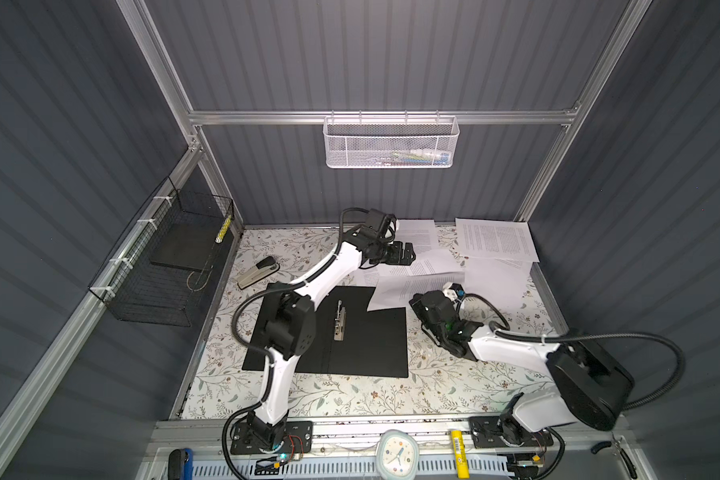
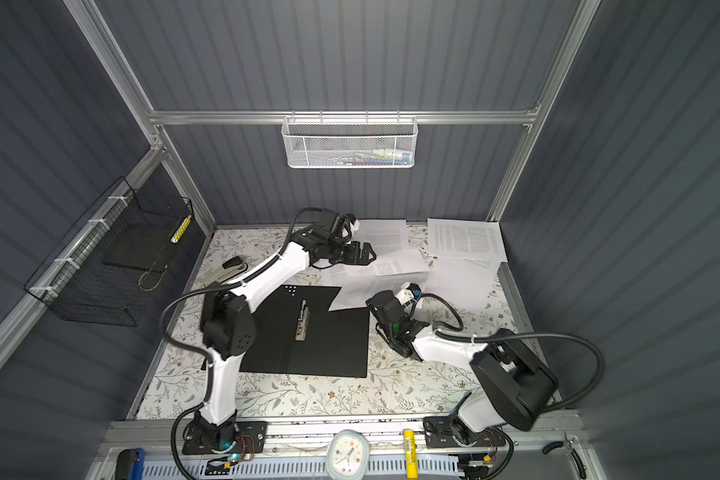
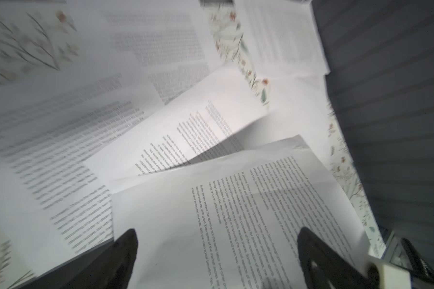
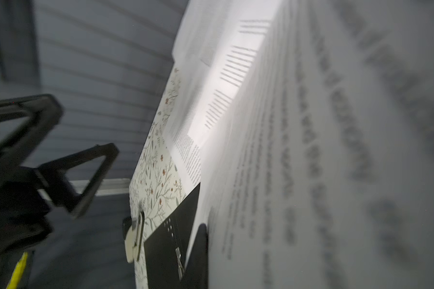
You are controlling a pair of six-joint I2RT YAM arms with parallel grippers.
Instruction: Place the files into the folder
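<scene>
1. At centre frame in both top views, the flat black open folder [image 1: 362, 345] with its metal clip [image 1: 340, 321] lies on the floral table [image 1: 350, 399].
2. White printed paper sheets [image 1: 495, 241] sprawl upper right of it.
3. Left gripper [image 1: 407, 253] hovers over them, jaws wide apart.
4. Right gripper [image 1: 416, 301] pinches one lifted sheet [image 1: 416, 282], overlapping the folder's corner.

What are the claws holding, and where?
The right gripper pinches one printed sheet by its edge beside the folder; the left gripper is open, holding nothing.
</scene>
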